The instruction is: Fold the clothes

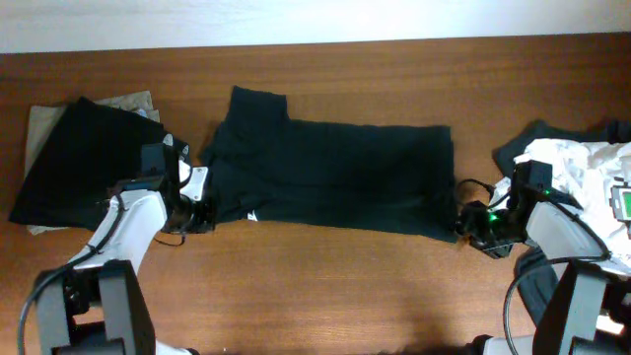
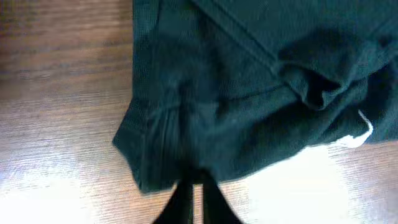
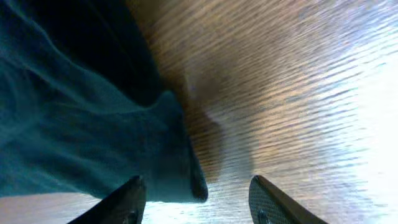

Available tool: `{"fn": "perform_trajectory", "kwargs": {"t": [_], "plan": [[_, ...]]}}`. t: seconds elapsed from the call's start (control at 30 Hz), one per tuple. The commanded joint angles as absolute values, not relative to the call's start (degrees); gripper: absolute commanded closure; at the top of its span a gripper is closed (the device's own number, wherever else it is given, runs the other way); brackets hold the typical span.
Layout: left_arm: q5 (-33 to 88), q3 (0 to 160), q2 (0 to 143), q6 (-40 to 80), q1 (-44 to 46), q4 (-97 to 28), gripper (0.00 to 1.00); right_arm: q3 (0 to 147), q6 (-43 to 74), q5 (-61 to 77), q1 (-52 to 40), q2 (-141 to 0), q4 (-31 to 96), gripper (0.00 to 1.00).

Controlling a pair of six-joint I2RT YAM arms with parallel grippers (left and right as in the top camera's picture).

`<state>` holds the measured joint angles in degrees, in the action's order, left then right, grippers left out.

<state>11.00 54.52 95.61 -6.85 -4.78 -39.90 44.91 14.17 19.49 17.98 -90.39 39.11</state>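
A black T-shirt [image 1: 335, 182] lies stretched lengthwise across the middle of the wooden table [image 1: 325, 286], with one sleeve [image 1: 256, 104] poking toward the far edge and a small white logo [image 1: 253, 216] showing at its near hem on the left. The left gripper [image 1: 204, 213] sits at the shirt's near left corner, touching the cloth, and the right gripper [image 1: 463, 229] at its near right corner; from up here the jaws can't be made out. By the left edge a black garment [image 1: 79, 158] lies on a beige garment [image 1: 39, 123]. At the right edge sits a crumpled heap of white and dark clothes [image 1: 582, 163]
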Motion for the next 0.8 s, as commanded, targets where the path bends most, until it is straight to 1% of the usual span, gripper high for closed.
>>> {"fn": "perform_trajectory", "kwargs": {"t": [0.0,0.03,0.07,0.1,0.17,0.2,0.23,0.3,0.4,0.43,0.47,0.5,0.53,0.57,0.6,0.63,0.67,0.7,0.73,0.77], "plan": [[10.63,54.26,96.2,-7.4,-4.8,-37.85,0.99,40.18,13.78,25.04,18.33,-90.39,32.62,0.47],[10.63,54.26,96.2,-7.4,-5.04,-37.65,0.99,39.11,13.76,24.88,18.35,-90.39,31.81,0.52],[10.59,54.28,96.2,-7.4,-5.82,-37.67,1.0,38.37,13.72,24.91,18.33,-90.39,31.2,0.68],[10.61,54.3,96.2,-7.4,-6.66,-37.65,1.0,38.13,13.69,25.1,18.33,-90.39,30.92,0.76],[10.63,54.5,96.2,-7.4,-9.52,-37.69,1.0,38.15,12.29,26.65,18.33,-90.39,30.57,0.82],[10.72,54.59,96.2,-7.38,-11.27,-37.89,1.0,38.17,12.23,26.26,18.35,-90.37,31.4,0.92],[10.94,54.68,96.2,-7.38,-12.47,-38.41,0.99,38.89,12.25,23.86,18.92,-90.37,33.56,0.96],[11.31,55.53,96.2,-7.4,-13.72,-40.23,1.0,43.86,12.25,16.53,21.43,-90.04,41.52,0.96],[11.29,58.52,96.2,-7.42,-13.78,-44.47,1.0,51.64,12.23,17.04,21.96,-89.71,53.76,0.96],[11.4,59.79,96.2,-7.4,-13.78,-46.94,1.0,53.28,12.27,14.96,21.91,-89.71,57.32,0.9],[14.61,60.12,96.2,-7.42,-13.65,-47.57,0.92,54.13,12.49,12.86,21.89,-89.71,59.2,0.66],[18.59,60.1,96.2,-7.44,-13.41,-47.62,0.82,54.17,12.6,12.84,21.89,-89.71,59.13,0.58],[21.32,60.05,96.2,-7.92,-12.93,-47.59,0.63,54.17,12.93,12.93,21.87,-89.71,58.92,0.54],[23.64,60.03,96.23,-10.74,-11.64,-47.94,0.48,54.17,12.88,13.04,21.82,-89.71,58.76,0.52],[23.57,59.79,96.38,-11.75,-10.2,-48.12,0.43,54.17,12.88,13.04,21.82,-89.71,58.78,0.51],[23.4,58.89,96.73,-11.75,-8.64,-47.59,0.41,54.11,12.91,13.04,21.78,-89.73,58.94,0.48],[21.3,57.3,97.62,-11.73,-6.94,-45.78,0.4,53.3,12.93,12.99,21.78,-89.73,58.87,0.41],[19.35,56.51,98.7,-11.7,-6.13,-44.31,0.41,52.42,13.23,13.02,21.78,-89.73,58.22,0.4],[19.11,56.29,100.4,-11.68,-5.93,-42.65,0.43,51.0,14.44,13.02,21.78,-89.73,56.9,0.39],[19.07,56.27,102.0,-11.7,-5.93,-41.08,0.51,49.82,14.46,13.04,21.78,-89.73,55.7,0.39]]}}
